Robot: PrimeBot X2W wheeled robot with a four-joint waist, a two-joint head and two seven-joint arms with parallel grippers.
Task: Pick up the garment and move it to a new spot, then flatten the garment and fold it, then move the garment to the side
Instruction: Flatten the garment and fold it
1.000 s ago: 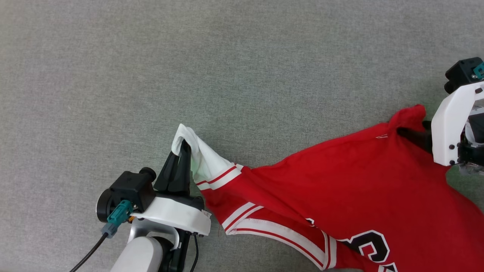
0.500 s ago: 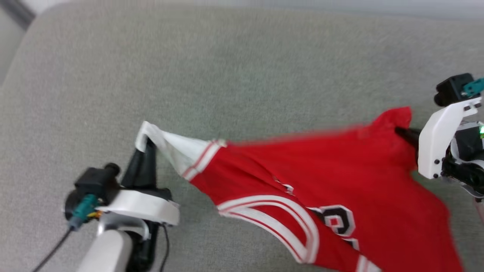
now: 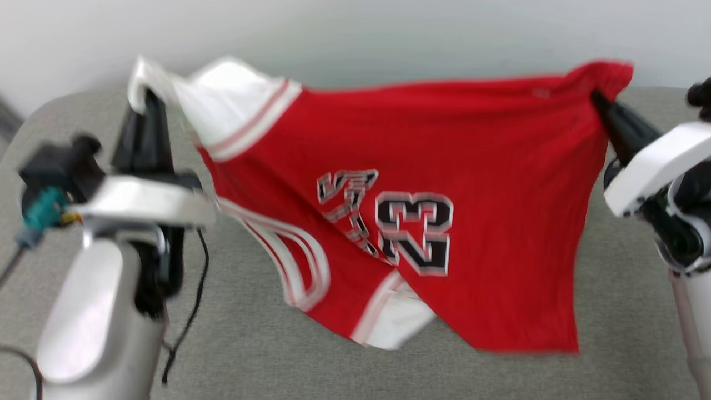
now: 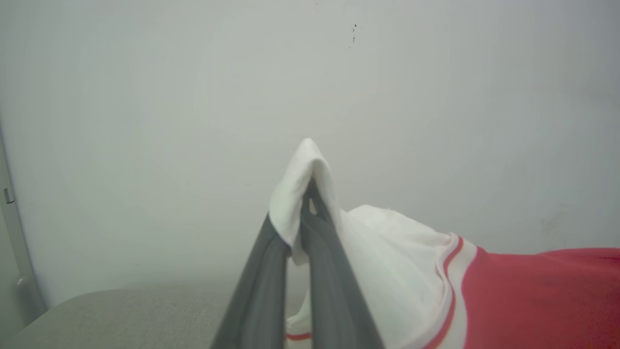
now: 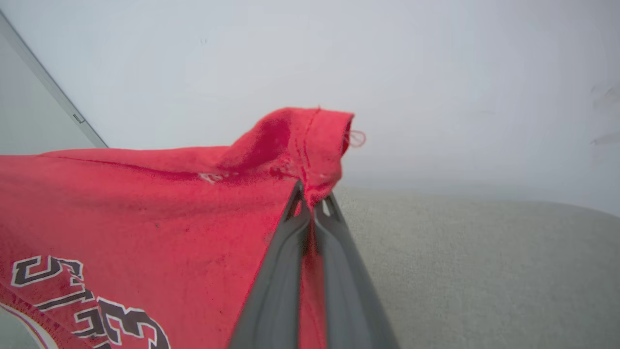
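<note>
Garment (image 3: pixel 489 183) hangs spread between my two tools, over the middle of the grey padded surface (image 3: pixel 500 378), printed front facing me. At the left, my left tool (image 3: pixel 146 103) stands fingers-up near the surface's rounded far-left corner, pressed together on a fold of the white sleeve (image 3: pixel 233 105); the left wrist view shows the cloth draped over both tips (image 4: pixel 310 191). From there the top edge runs nearly level and taut to the right. Below it the red body sags, and the lowest white fold (image 3: pixel 397 328) droops toward the padding; I cannot tell whether it touches. At the right, my right tool (image 3: pixel 599 100) pinches the red corner (image 5: pixel 310 145). Bare padding lies open along the near edge and beside both arms; the pale wall (image 3: pixel 355 33) rises behind the far edge.
</note>
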